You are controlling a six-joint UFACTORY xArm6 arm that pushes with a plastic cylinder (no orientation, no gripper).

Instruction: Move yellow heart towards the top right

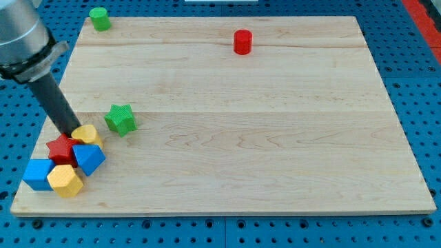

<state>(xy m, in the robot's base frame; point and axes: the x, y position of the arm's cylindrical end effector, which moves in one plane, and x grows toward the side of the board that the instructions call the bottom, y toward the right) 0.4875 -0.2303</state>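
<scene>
The yellow heart lies near the board's bottom left, at the top of a tight cluster. My tip rests right against the heart's left side, just above the red star. Below the heart sit a blue block, a yellow hexagon block and a blue cube. A green star lies just right of the heart and a little above it.
A red cylinder stands near the top, right of centre. A green block sits at the top left corner. The wooden board lies on a blue pegboard surface.
</scene>
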